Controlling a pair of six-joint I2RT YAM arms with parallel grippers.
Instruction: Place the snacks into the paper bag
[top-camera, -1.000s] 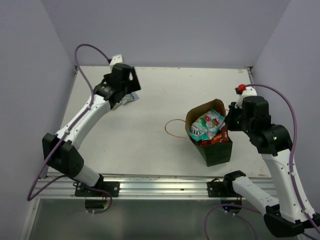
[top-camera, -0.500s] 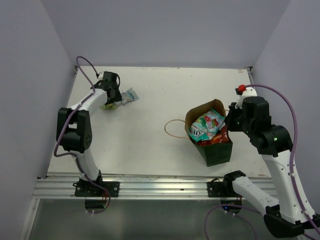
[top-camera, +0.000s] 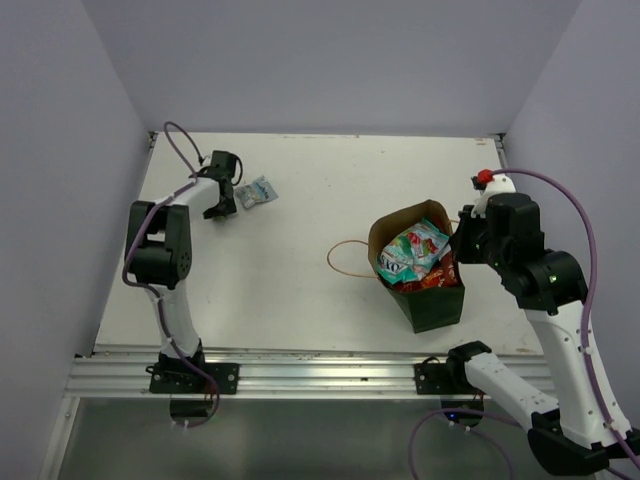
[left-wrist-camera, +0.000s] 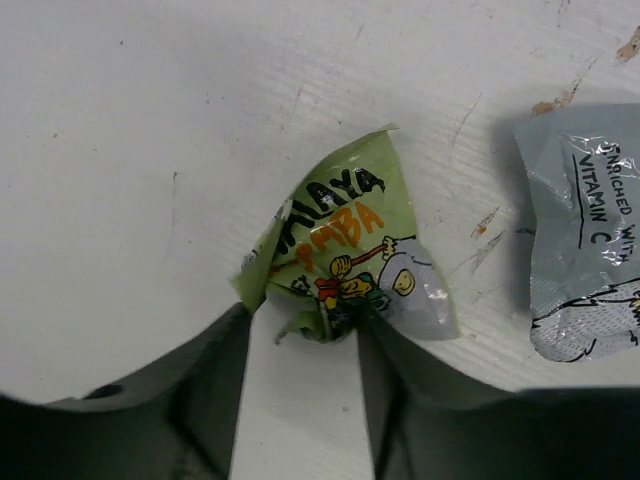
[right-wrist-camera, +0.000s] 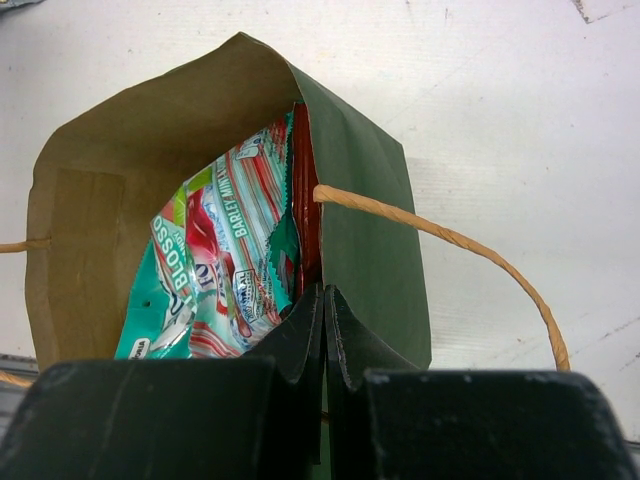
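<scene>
Most snacks (right-wrist-camera: 215, 270) lie half-hidden inside the paper bag (right-wrist-camera: 365, 250).

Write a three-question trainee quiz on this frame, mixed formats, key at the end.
1. True or false: the paper bag is empty.
2. Which packet sits between the left arm's jaws? A) red-and-white B) light green packet C) dark blue-and-white
3. Fill in: the pale blue-silver packet lies on the ____, outside the bag.

Key
1. False: teal and red packets show inside it.
2. B
3. table
</scene>
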